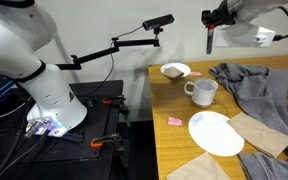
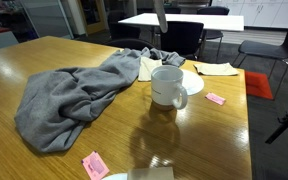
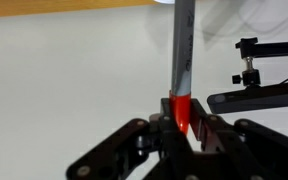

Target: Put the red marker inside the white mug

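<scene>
My gripper (image 1: 212,20) is high above the table's far side, shut on the red marker (image 1: 211,42), which hangs down from the jaws. In the wrist view the jaws (image 3: 181,118) clamp the marker's red end, and its paler shaft (image 3: 182,50) points away from the camera. The white mug (image 1: 202,92) stands upright on the wooden table, handle to the side, well below the marker and nearer the front. The mug also shows in an exterior view (image 2: 167,87), where I do not see the gripper.
A small white dish with brown contents (image 1: 175,71) sits behind the mug. A flat white plate (image 1: 216,133), a crumpled grey cloth (image 1: 259,85), brown napkins (image 1: 261,133) and a small pink square (image 1: 174,121) lie around it. A camera arm (image 1: 134,40) reaches over the table edge.
</scene>
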Robot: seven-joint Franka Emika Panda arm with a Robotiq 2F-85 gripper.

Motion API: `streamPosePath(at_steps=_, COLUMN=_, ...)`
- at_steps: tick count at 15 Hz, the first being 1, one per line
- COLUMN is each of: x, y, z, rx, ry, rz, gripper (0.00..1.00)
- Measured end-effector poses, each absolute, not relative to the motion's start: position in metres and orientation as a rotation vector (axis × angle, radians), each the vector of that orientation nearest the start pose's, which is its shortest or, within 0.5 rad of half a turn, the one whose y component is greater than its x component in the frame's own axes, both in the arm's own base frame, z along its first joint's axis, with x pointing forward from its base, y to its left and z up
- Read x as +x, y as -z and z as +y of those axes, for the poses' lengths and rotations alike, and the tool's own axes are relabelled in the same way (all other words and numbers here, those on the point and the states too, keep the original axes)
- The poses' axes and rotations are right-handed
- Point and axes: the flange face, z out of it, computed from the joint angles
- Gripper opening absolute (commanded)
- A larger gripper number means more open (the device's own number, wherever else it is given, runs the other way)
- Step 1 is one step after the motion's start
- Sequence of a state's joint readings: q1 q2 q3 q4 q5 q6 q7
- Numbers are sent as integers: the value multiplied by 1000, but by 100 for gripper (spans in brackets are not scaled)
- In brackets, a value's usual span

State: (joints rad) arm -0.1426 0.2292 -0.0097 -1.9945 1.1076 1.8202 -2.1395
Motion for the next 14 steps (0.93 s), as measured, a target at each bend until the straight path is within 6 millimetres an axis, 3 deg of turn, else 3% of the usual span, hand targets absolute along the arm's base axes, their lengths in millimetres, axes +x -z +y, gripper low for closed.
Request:
streamPosePath(at_steps=1, x=578, y=-357, z=-14, rx=-1676, ry=932, rz=-1486, gripper=22)
streamPosePath(at_steps=2, x=578, y=-357, z=-13, rx=-1675, ry=932, rz=-1487, gripper=6)
streamPosePath(at_steps=8, x=578, y=-353, z=-18, rx=-1684, ry=930, rz=-1479, gripper=6)
streamPosePath(at_steps=14, x=570, y=-351, z=-49, rx=-1610, ry=997, rz=-1472, gripper=6)
